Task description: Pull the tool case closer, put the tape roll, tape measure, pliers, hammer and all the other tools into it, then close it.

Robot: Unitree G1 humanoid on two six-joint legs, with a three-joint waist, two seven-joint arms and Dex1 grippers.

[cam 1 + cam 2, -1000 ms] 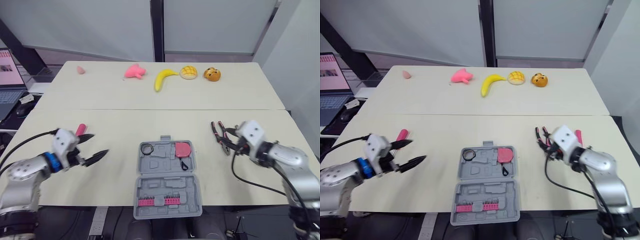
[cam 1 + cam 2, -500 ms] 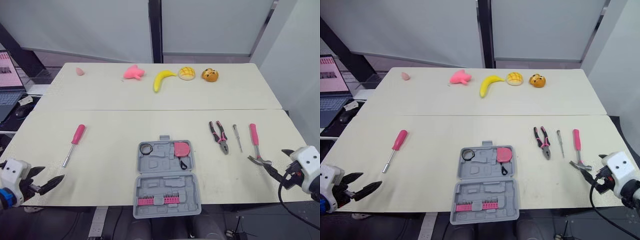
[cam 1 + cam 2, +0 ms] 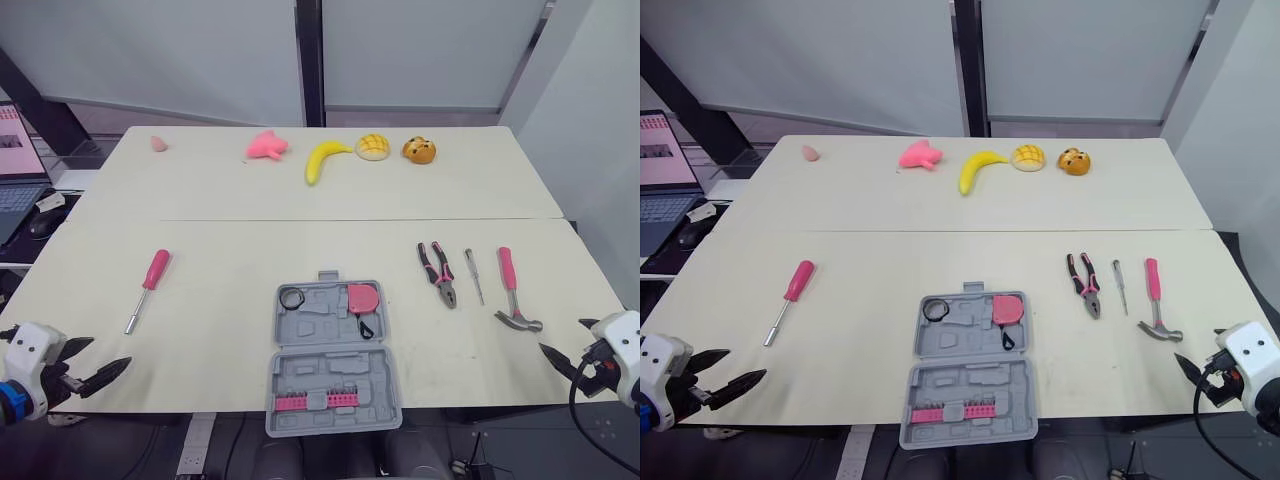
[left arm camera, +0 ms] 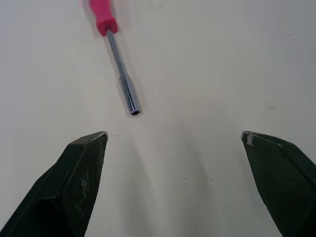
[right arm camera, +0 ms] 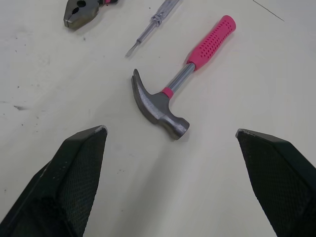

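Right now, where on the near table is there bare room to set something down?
Bare: the wide stretch between the pink-handled nut driver and the open grey plastic tool case, and the narrower strip between that case and the pink-and-black pliers. Crowded: on the right, pliers, thin screwdriver and pink-handled hammer lie close together.

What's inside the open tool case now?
The tool case holds a black tape roll, a pink tape measure and a row of pink bits. Other slots look empty; whatever lies beneath those items is covered.
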